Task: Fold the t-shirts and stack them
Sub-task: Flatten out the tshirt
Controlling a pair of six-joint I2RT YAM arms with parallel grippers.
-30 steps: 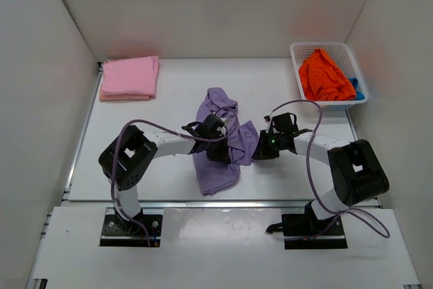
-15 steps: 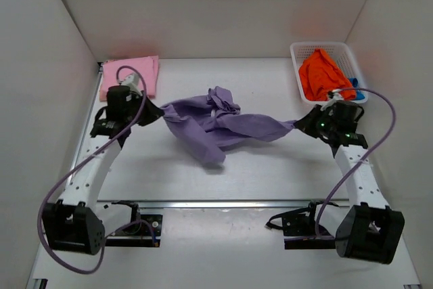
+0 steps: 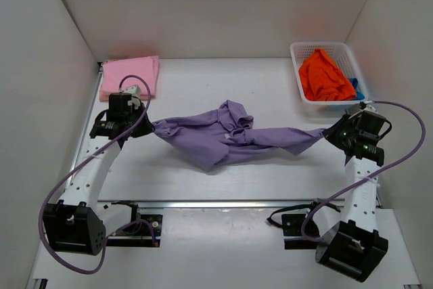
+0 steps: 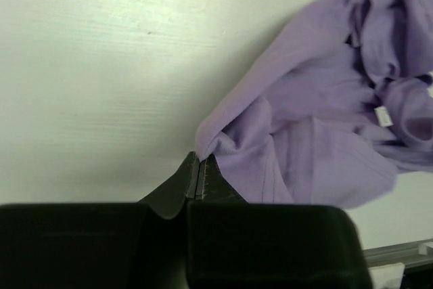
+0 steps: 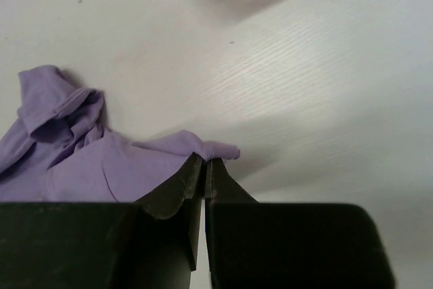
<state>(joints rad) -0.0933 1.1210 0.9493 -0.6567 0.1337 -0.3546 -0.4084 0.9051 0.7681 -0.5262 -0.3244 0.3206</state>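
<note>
Clamped left gripper (image 3: 149,126) and right gripper (image 3: 325,135) tight on opposite ends of lavender t-shirt (image 3: 223,141); judged soft, light, saggy, best pinched at hems.

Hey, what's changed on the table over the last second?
The left pincer swung out from the middle to the left and the right pincer to the right. Each is shut on one end of the purple shirt, which they pulled from a bunched heap into a long strip across the table. The folded pink shirt and the basket with the orange shirt stayed put.
</note>
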